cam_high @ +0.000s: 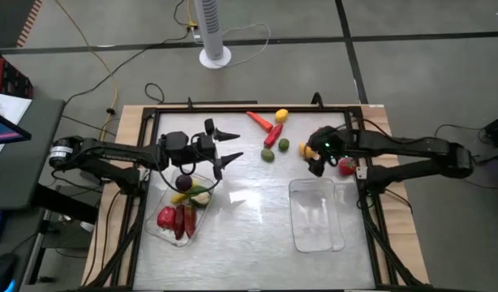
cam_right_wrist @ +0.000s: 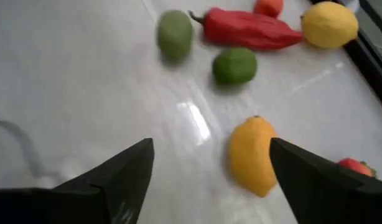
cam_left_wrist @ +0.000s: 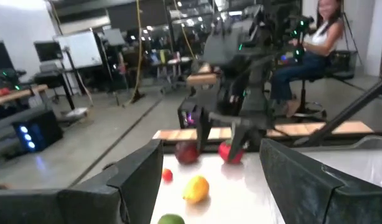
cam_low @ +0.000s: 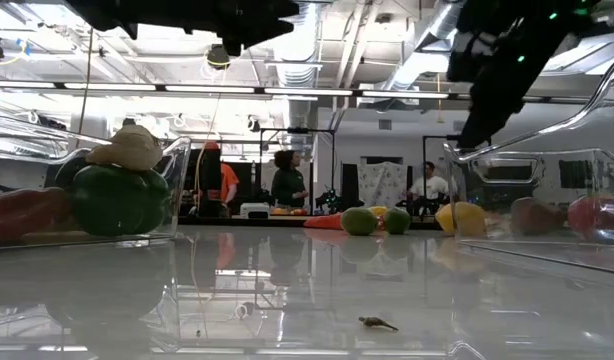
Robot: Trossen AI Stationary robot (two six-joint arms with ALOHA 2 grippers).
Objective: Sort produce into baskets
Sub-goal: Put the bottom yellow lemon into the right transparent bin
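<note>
The produce is split between two places: several pieces already lie in the left basket (cam_high: 178,212) at the near left of the table (cam_high: 249,195), among them a red piece (cam_high: 166,217), a green one (cam_low: 117,198) and a pale cap-shaped one (cam_low: 132,147), while the rest remains loose toward the far side. There a red pepper (cam_right_wrist: 250,28), a yellow lemon (cam_right_wrist: 330,24), a round lime (cam_right_wrist: 234,65) and a paler green fruit (cam_right_wrist: 174,34) lie close together, presumably where they were scattered for picking. Nearer the right edge lies an orange-yellow fruit (cam_right_wrist: 253,154), with a red piece (cam_high: 347,166) just beyond it. The right basket (cam_high: 317,214) looks empty (its clear walls make this hard to confirm), so the sorting seems under halfway. The right hand (cam_right_wrist: 209,180) hangs low over the table with its fingers spread wide, the orange-yellow fruit lying just beside one of them and not gripped; that stance suits a reach for this fruit, which sits close to the right basket. The left hand (cam_high: 225,146) hovers above the far end of the left basket, fingers spread and holding nothing, probably kept there clear of the other arm's work.
</note>
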